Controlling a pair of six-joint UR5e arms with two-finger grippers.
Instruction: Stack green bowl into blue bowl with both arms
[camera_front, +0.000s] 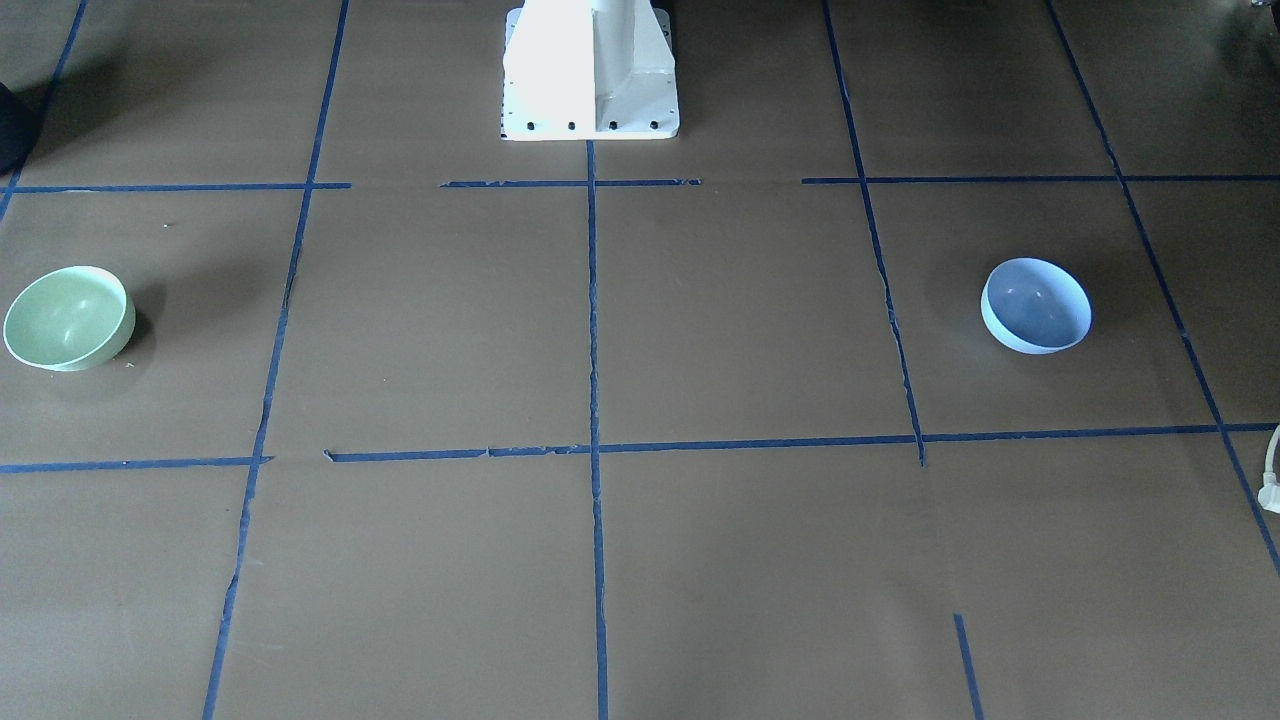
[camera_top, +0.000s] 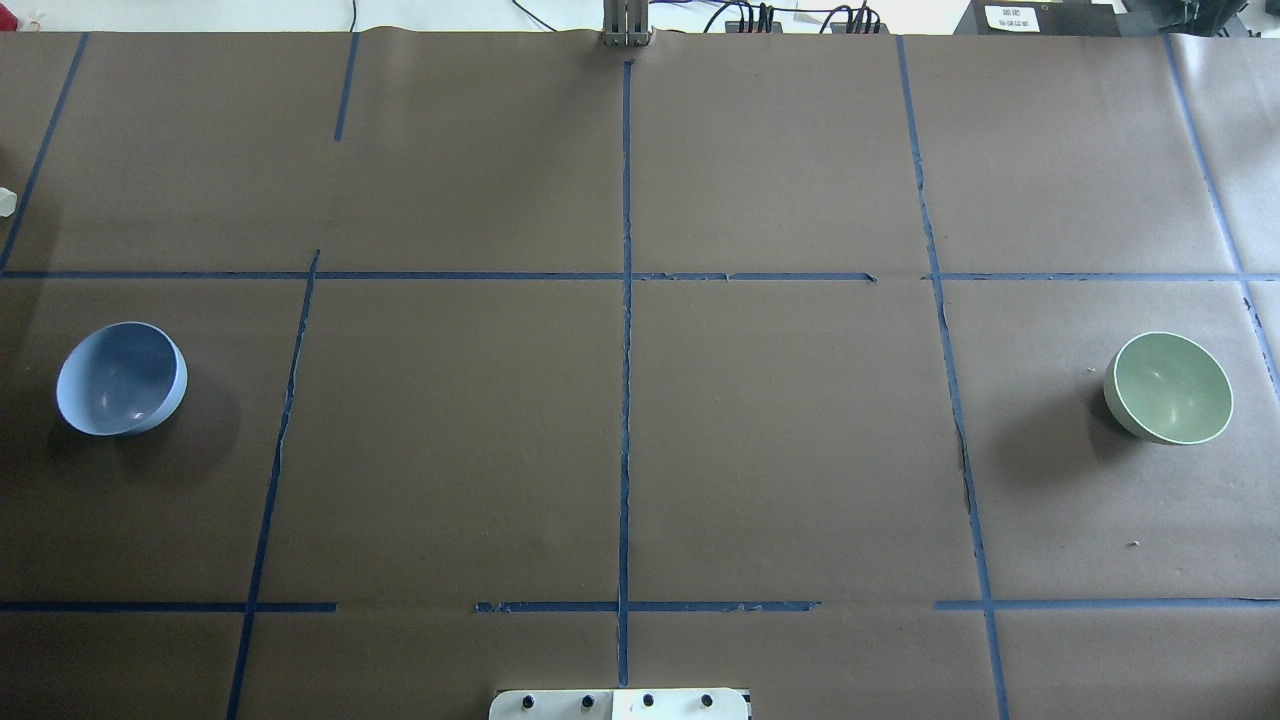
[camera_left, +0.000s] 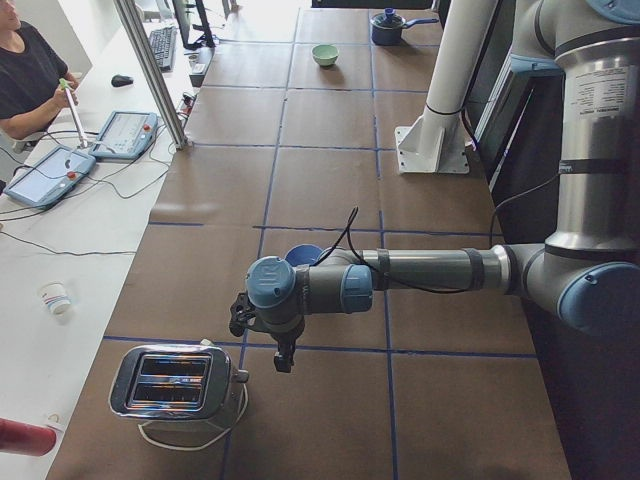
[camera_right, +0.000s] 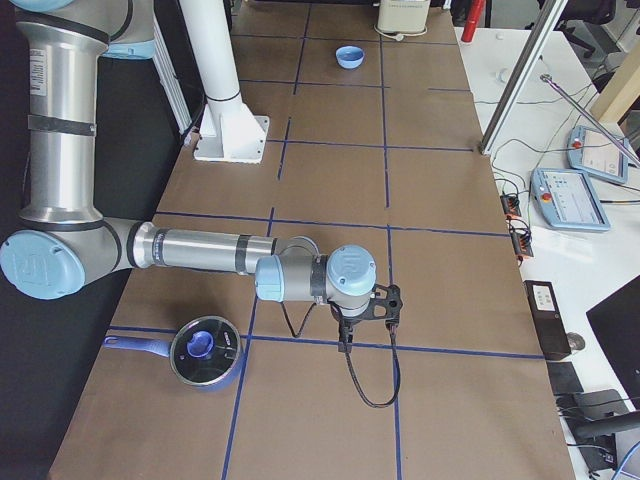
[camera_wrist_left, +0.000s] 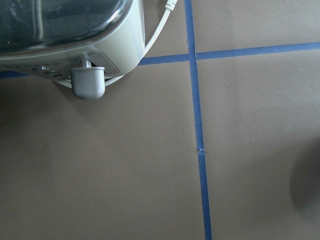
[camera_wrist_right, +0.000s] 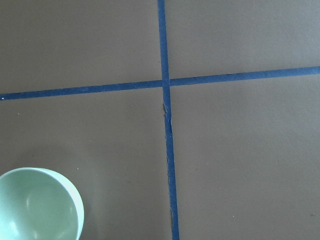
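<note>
The green bowl (camera_front: 68, 318) stands upright on the brown table at the robot's right (camera_top: 1170, 388); its rim shows at the lower left of the right wrist view (camera_wrist_right: 37, 207). The blue bowl (camera_front: 1036, 305) stands upright at the robot's left (camera_top: 121, 379), far apart from the green one. No arm shows in the overhead or front views. The left gripper (camera_left: 283, 358) hangs over the table's left end, past the blue bowl (camera_left: 303, 255) and beside a toaster. The right gripper (camera_right: 343, 340) hangs near the table's right end. I cannot tell whether either gripper is open or shut.
A silver toaster (camera_left: 180, 385) with a white cord stands at the left end, also in the left wrist view (camera_wrist_left: 65, 35). A blue pot with a lid (camera_right: 205, 352) stands at the right end. The white pedestal (camera_front: 590, 70) stands mid-table at the robot's edge. An operator (camera_left: 25, 70) sits across the table.
</note>
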